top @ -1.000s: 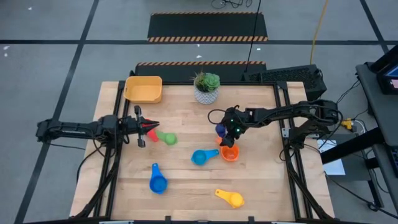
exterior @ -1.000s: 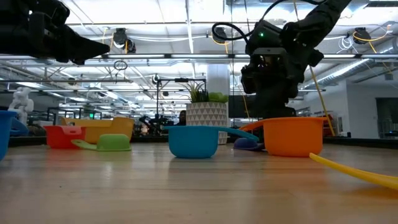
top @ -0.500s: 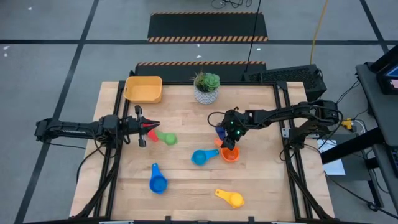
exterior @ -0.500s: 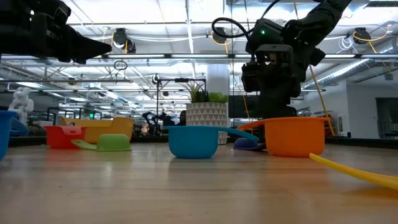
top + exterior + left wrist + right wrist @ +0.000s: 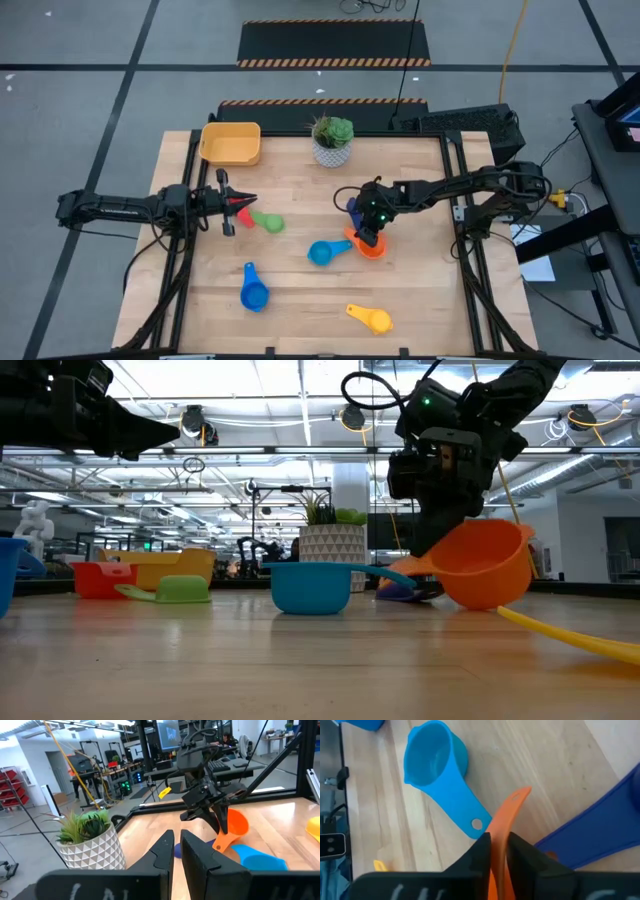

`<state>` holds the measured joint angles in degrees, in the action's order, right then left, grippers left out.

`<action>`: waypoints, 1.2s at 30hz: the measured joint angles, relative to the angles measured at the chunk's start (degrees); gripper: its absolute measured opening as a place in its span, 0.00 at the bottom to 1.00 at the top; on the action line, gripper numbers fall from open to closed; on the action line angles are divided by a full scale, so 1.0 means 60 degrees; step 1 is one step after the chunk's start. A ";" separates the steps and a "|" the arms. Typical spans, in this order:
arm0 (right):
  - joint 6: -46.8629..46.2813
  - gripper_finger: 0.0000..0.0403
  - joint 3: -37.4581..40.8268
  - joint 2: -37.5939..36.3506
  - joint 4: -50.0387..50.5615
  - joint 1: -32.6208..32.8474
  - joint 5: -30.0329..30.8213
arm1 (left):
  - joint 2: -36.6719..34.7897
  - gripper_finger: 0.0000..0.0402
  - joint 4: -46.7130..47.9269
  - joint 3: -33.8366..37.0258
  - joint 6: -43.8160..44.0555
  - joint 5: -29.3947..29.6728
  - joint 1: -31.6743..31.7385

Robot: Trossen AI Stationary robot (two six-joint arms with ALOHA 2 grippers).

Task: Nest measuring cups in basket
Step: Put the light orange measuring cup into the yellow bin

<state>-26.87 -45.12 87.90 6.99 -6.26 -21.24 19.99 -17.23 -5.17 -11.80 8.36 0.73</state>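
Tilting on the wooden surface (image 5: pixel 300 320) right of centre, orange measuring cup (image 5: pixel 485 565), bowl leaning sideways and handle tipped down. Gripped by that handle in the right gripper (image 5: pixel 498 845), jaws closed tight on the thin orange strip. Lying just beside it, toward the far edge, dark blue measuring cup (image 5: pixel 353 208), mostly hidden under the right arm in the high view. Resting just left of the orange one, mid-sized light blue measuring cup (image 5: pixel 322 252), upright, handle pointing toward the orange cup. Sitting nearer the front-left, larger royal blue measuring cup (image 5: pixel 254 293), handle pointing away from the front edge. Lying near the front edge, right of centre, yellow measuring cup (image 5: pixel 372 318), well apart from the others. Resting left of centre, green measuring cup (image 5: pixel 270 223), with the red measuring cup (image 5: pixel 242 213) just beside it on its left. Hovering above the red cup, left gripper (image 5: pixel 232 203), jaws nearly shut with only a narrow gap, holding nothing. Standing at the far-left corner of the surface, yellow-orange basket (image 5: pixel 231 143), no cup visible inside. Placed at the far edge near the middle, white patterned pot with a green plant (image 5: pixel 332 141).
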 joint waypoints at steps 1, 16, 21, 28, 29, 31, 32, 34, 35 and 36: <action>0.0019 0.09 0.0000 0.0000 -0.0031 0.0000 -0.0001 | 0.0000 0.09 0.0000 0.0000 0.0001 0.0000 0.0000; 0.1557 0.43 0.0011 -0.1025 -0.0146 0.0004 0.1131 | 0.0000 0.09 -0.0117 0.0007 0.0012 -0.0011 0.0000; 0.1347 0.49 0.0011 -0.2065 0.1219 0.0282 0.2602 | 0.0000 0.09 -0.0149 0.0007 0.0052 -0.0058 -0.0004; -0.0099 0.50 0.0004 -0.3149 0.3678 0.1642 0.4770 | 0.0000 0.09 -0.0185 0.0007 0.0052 -0.0057 0.0000; -0.0166 0.50 0.0003 -0.3165 0.3824 0.1812 0.4977 | 0.0000 0.09 -0.0192 0.0007 0.0052 -0.0056 0.0000; -0.0176 0.50 0.0000 -0.3123 0.4098 0.2094 0.5384 | 0.0000 0.09 -0.0238 0.0007 0.0053 -0.0055 -0.0003; -0.0157 0.50 0.0000 -0.3034 0.4178 0.2194 0.5633 | 0.0004 0.09 -0.0317 0.0007 0.0074 -0.0055 0.0000; -0.0063 0.50 0.0001 -0.2857 0.4102 0.2271 0.5978 | 0.0055 0.09 -0.0498 0.0007 0.0170 -0.0055 0.0000; 0.0042 0.50 0.0000 -0.2762 0.4099 0.2275 0.6127 | 0.0073 0.09 -0.0575 0.0007 0.0262 -0.0054 -0.0004; 0.0129 0.50 0.0000 -0.2640 0.4090 0.2269 0.6279 | 0.0106 0.09 -0.0681 0.0007 0.0344 -0.0051 0.0000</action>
<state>-26.09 -45.12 72.06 31.53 7.35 16.43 20.62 -21.32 -5.13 -9.74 8.05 0.73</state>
